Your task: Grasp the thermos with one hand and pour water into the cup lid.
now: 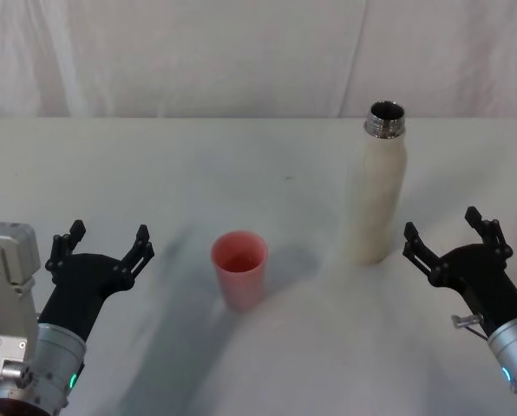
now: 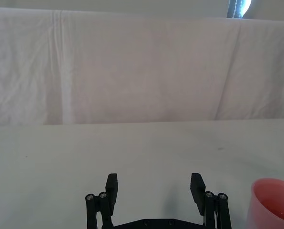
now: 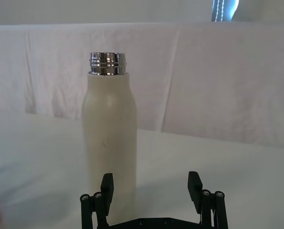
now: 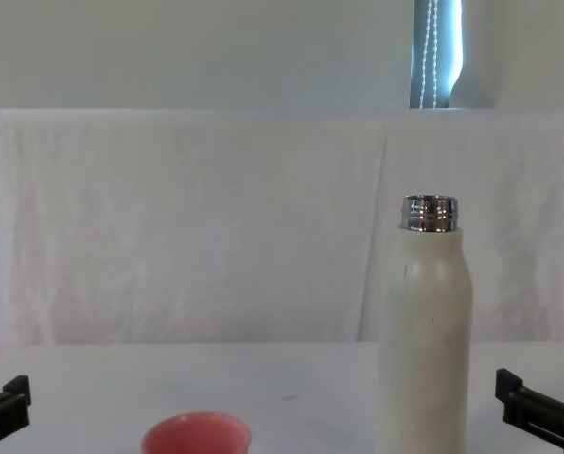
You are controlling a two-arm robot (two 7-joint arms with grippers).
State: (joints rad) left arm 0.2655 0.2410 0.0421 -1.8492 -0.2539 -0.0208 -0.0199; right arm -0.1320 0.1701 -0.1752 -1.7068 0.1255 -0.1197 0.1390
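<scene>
The right hand (image 1: pixel 448 234) is sitting wide open and empty, just right of the thermos (image 1: pixel 378 198); it should be closing mid-body, keeping it upright. The left hand (image 1: pixel 102 245) is idling open left of the cup lid (image 1: pixel 238 269).

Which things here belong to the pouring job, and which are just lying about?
Job:
- thermos, upright, cap off
- cup lid, upright, left of the thermos
- right hand, open, beside the thermos, not touching it
- left hand, open, left of the cup lid

Lying about:
- white table cloth
- white backdrop
</scene>
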